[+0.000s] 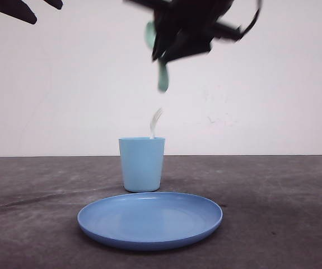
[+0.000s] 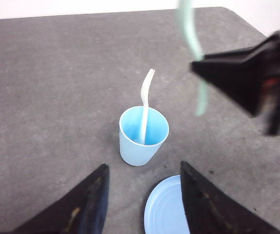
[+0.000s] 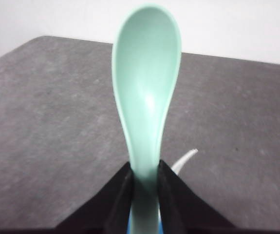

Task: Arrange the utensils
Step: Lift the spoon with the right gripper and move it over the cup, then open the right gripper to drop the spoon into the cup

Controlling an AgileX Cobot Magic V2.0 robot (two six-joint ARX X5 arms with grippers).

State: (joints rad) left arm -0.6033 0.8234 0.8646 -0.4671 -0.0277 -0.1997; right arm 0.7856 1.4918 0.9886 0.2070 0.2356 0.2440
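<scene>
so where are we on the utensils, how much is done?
About halfway. Done: the fork stands in the cup, tines up above the rim. In hand: the right hand is shut on the spoon, held in the air above the cup, handle end down. Left: lower the spoon into the cup and let go. The left hand is open and holds nothing; the plate is bare.

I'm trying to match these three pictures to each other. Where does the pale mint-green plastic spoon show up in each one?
Front view: the pale mint-green plastic spoon hangs from the right gripper, high above the light blue plastic cup.
Left wrist view: blurred near the upper right, held beyond the cup.
Right wrist view: large and central, handle pinched between the fingers.
Shared landmark: the small white plastic fork standing in the cup.
</scene>
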